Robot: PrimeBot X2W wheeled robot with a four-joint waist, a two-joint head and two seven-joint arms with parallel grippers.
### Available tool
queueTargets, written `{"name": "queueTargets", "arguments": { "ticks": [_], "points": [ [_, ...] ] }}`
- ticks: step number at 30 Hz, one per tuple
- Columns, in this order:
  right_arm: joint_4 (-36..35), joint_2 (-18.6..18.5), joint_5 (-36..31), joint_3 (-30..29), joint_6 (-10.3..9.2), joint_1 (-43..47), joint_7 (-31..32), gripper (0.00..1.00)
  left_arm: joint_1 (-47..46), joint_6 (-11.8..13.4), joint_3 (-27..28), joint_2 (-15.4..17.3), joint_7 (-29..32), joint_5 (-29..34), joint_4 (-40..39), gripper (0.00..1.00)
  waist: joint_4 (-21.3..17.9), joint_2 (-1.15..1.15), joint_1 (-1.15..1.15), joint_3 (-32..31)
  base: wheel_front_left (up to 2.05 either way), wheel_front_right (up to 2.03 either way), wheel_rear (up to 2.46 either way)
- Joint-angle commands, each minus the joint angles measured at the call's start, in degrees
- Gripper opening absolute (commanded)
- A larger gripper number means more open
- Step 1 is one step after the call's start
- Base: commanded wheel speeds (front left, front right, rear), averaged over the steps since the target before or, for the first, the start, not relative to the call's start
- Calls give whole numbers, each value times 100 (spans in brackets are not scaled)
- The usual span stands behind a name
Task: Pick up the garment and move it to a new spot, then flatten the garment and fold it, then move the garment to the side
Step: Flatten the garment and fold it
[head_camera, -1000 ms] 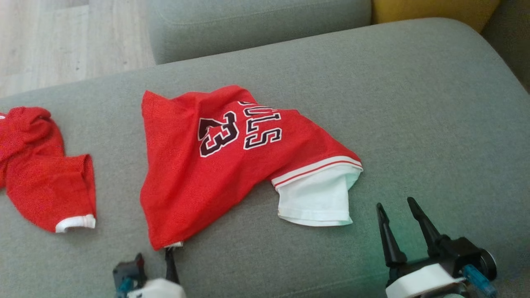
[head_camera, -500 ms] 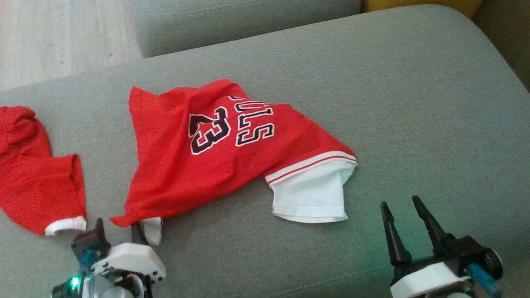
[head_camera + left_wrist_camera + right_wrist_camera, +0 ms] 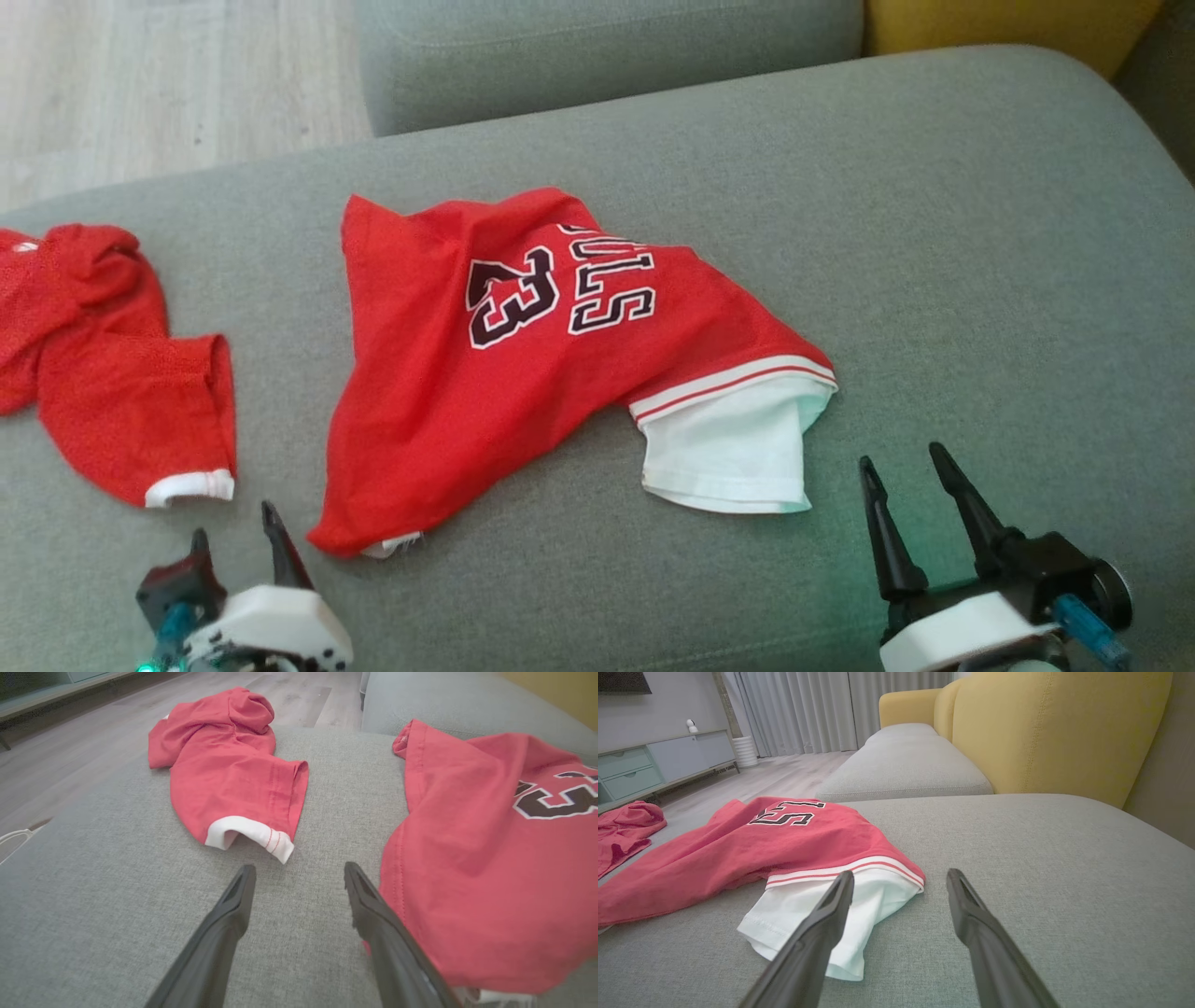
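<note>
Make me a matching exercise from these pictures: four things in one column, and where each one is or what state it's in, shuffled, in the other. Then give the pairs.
Column one:
1. jersey numbered 23
2. second red garment
3. right hand
4. yellow backrest

Column two:
A. open and empty, lower right of the head view
B. far left on the grey seat cushion
C. behind the seat, top right
D. lying rumpled in the middle of the seat

Pairs: 1-D, 2-B, 3-A, 4-C.
</note>
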Motion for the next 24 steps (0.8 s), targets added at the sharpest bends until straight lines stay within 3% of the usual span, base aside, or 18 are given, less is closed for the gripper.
{"name": "queueTargets", "arguments": {
  "ticks": [1, 9, 14, 24],
  "points": [
    [-150, -33, -25, 95, -4, -148, -62, 100, 7, -30, 195, 10, -71, 38, -227, 100, 28, 0, 0, -45, 0, 0, 0],
    [-288, -2, -32, -144, -4, -11, -62, 100, 509, -352, -209, 4, -71, -27, -1149, 100, 204, 0, 0, -261, 0, 0, 0],
    [-354, 6, -65, -381, -4, 93, -62, 100, 684, -710, -476, 4, -71, 93, -1751, 100, 398, 0, 0, -352, 0, 0, 0],
    [-157, 34, -71, -821, -4, 209, -62, 100, 790, -1373, -412, 3, -71, 252, -1750, 100, 639, 0, 0, -535, 0, 0, 0]
  ]
}}
